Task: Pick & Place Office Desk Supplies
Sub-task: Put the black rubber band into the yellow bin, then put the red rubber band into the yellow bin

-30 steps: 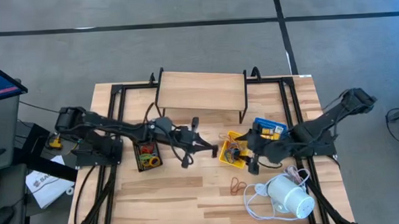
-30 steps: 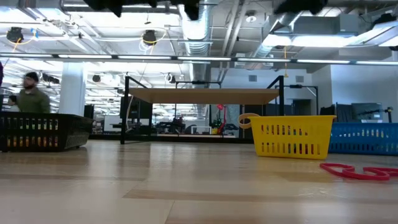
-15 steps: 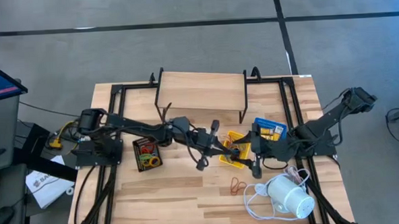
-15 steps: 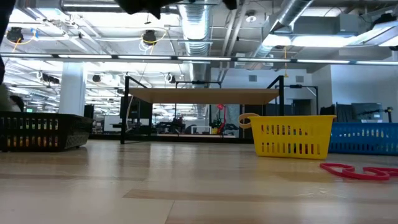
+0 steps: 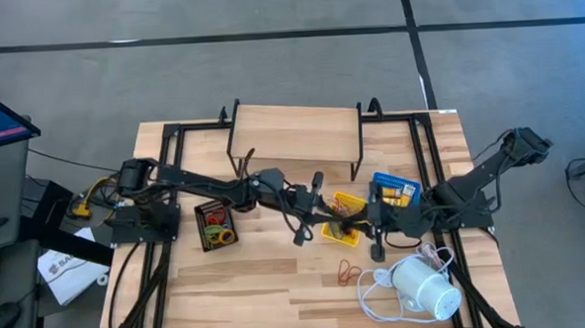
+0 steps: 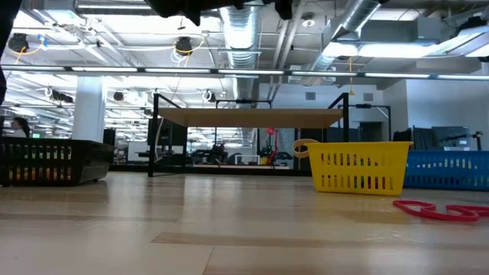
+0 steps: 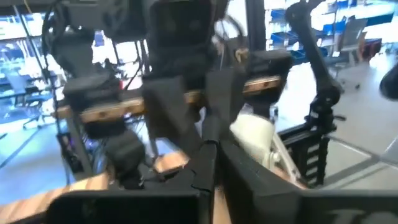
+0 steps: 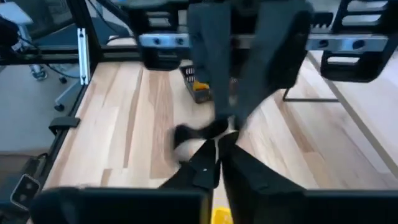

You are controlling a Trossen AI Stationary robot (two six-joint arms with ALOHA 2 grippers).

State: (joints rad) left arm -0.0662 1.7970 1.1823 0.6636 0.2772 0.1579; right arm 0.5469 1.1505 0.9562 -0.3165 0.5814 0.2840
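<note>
Your left gripper (image 5: 314,183) and right gripper (image 5: 372,216) are both sitting closed, gripping nothing visible, flanking the yellow tray (image 5: 346,221); red rubber bands (image 5: 349,273) are lying loose near the white device (image 5: 423,287).

Yellow tray (image 5: 347,228) near middle of desk (image 5: 258,279), both arms reaching over it. Black tray (image 5: 215,227) at nine o'clock, blue tray (image 5: 396,188) at two. Red rubber bands (image 5: 349,273) and white device (image 5: 423,287) toward five o'clock.

No legible text anywhere.
</note>
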